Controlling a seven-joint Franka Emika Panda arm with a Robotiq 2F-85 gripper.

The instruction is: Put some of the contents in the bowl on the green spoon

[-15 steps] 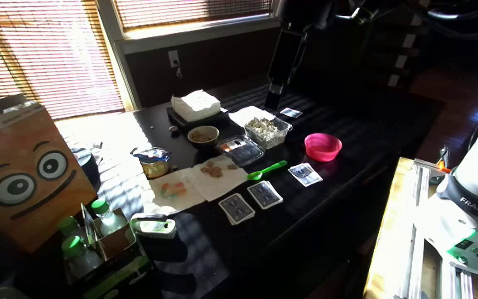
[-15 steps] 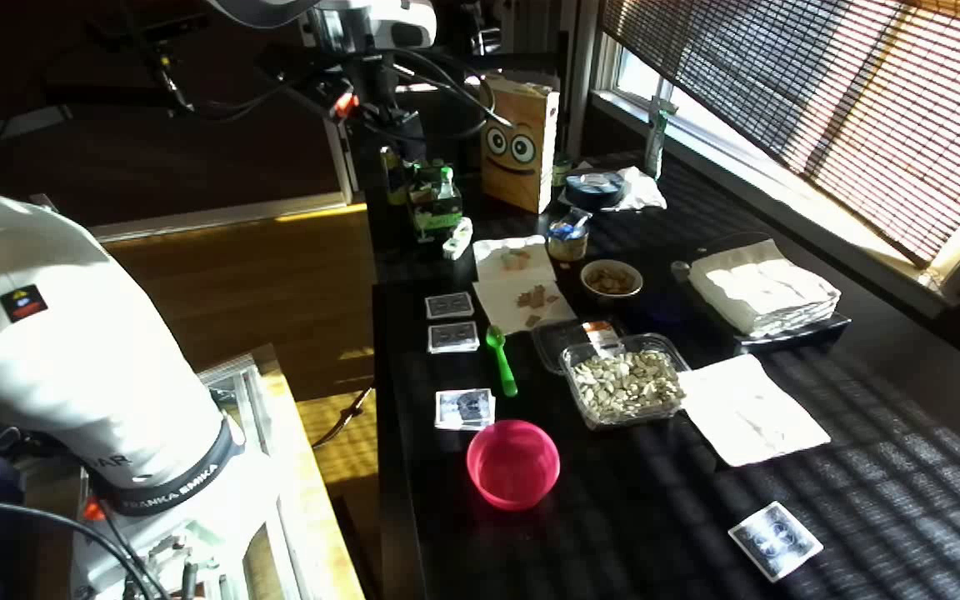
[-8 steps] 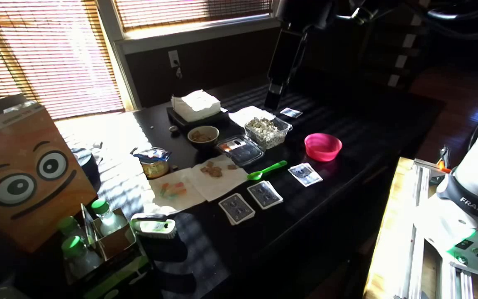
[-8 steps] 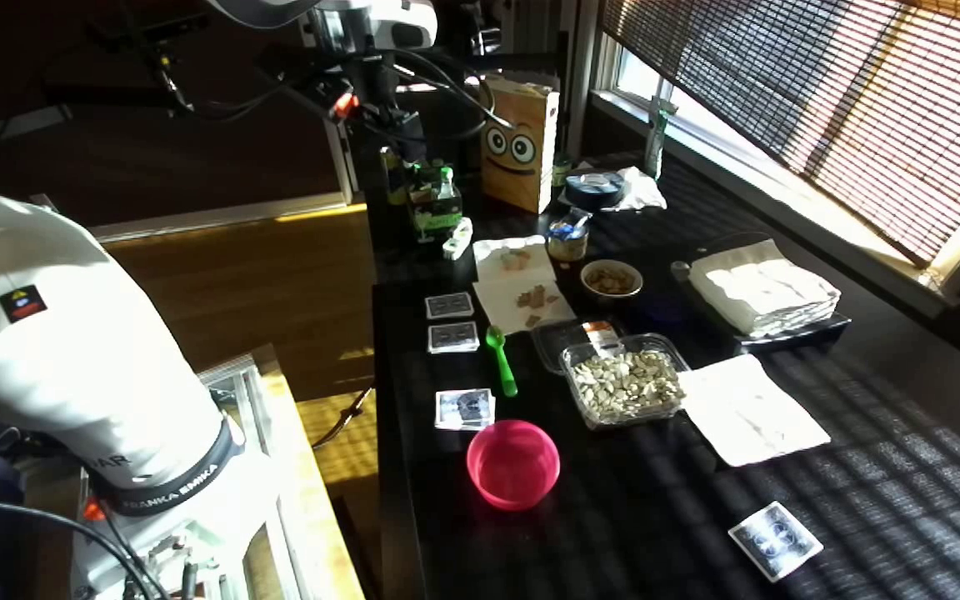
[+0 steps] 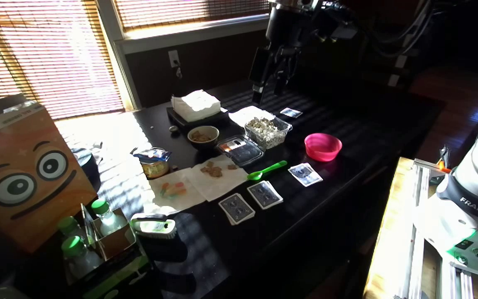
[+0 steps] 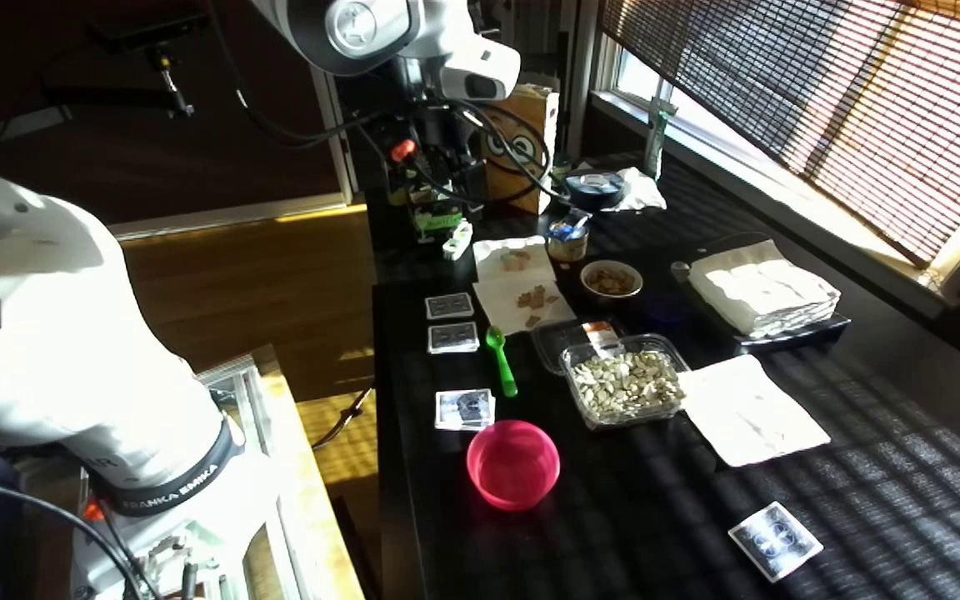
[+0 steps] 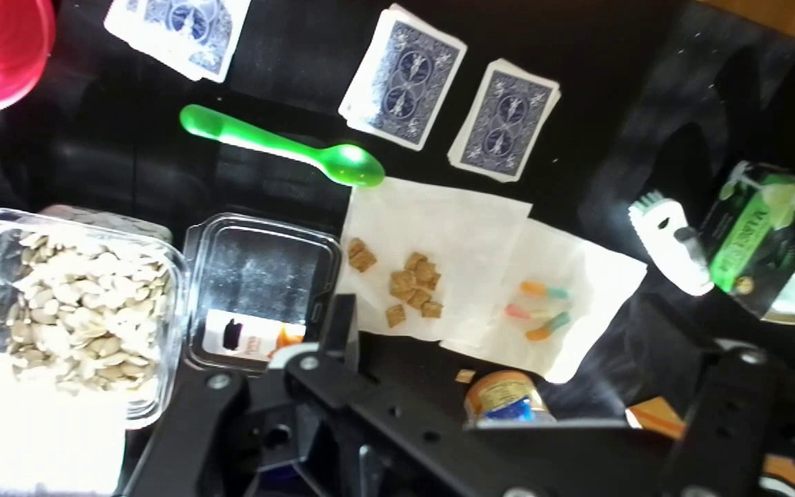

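fingers (image 7: 342, 324) spread wide above a sunlit table (image 6: 638, 525)

the gripper (image 5: 268, 94) hung well above the table, its two fingers parted and released. the green spoon (image 7: 270, 142) lay flat on the table, its scoop just beside a napkin (image 7: 446, 214) and its handle pointed toward a pink bowl (image 6: 534, 479). that napkin held brown squares (image 7: 403, 284); the one adjoining it held colorful candy (image 7: 534, 288). near the napkins stood a small bowl (image 5: 204, 145) with brown pieces (image 6: 611, 282) in it. a clear tub (image 7: 177, 297) of seeds (image 7: 87, 310) sat near the spoon, its lid (image 7: 266, 269) just beside it. three stacks of cards (image 6: 452, 337) lay toward the table's edge. farther out stood an orange box (image 5: 27, 174) with a cartoon face.
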